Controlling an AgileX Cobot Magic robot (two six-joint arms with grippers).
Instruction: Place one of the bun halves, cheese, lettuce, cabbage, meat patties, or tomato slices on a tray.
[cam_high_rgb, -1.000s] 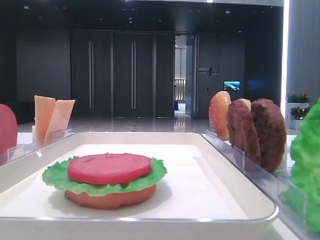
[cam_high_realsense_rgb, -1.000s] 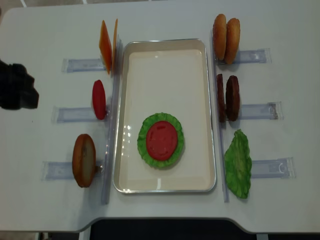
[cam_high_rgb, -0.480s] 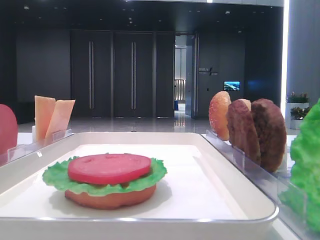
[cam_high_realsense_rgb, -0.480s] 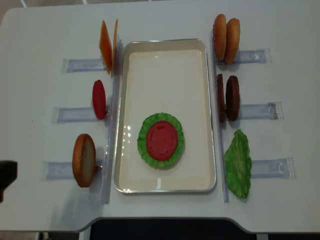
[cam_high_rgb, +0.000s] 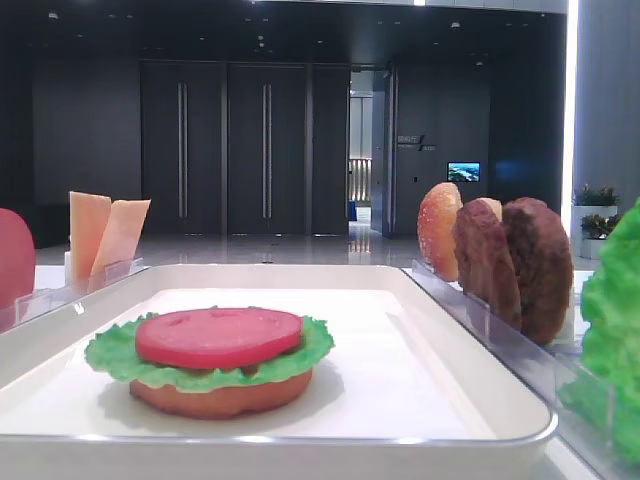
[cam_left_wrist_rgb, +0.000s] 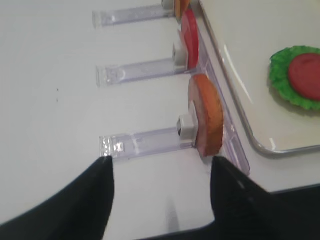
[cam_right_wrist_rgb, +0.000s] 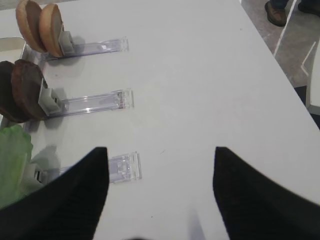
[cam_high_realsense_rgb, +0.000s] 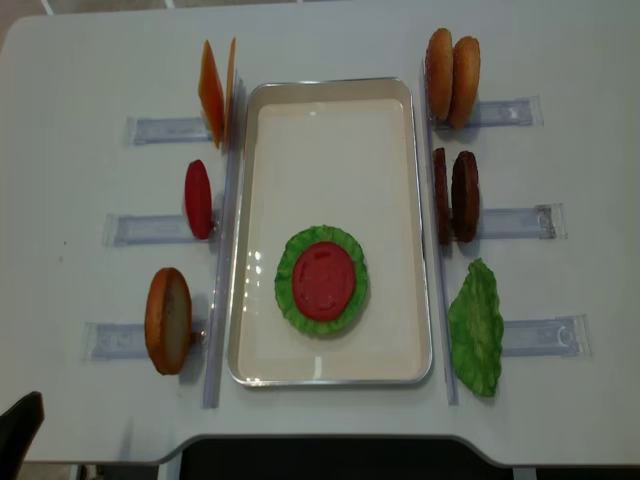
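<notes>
Your left gripper hovers at the near left corner of the table, jaws spread wide with nothing between them; your right gripper is the same on the far right side, wide and empty, hovering over bare tabletop. Neither touches any ingredient. Just ahead of the left one stands a bun half on edge in its clear rack, then a tomato slice upright in the next rack, and the cheese slices beyond that. Ahead of the right one: loose lettuce leaning by its rack, then the meat patties, then two more bun halves. Everything is racked on edge, probably so your jaws can close across the thin faces from above without scraping the table. The tray lies between the two rows, within reach of either arm. On it, toward the near end, a stack is already started: bun half at the bottom, lettuce leaf, tomato slice on top. By my read a patty or cheese is the sensible next pick; cheese is thin, so watch for grabbing both slices.
</notes>
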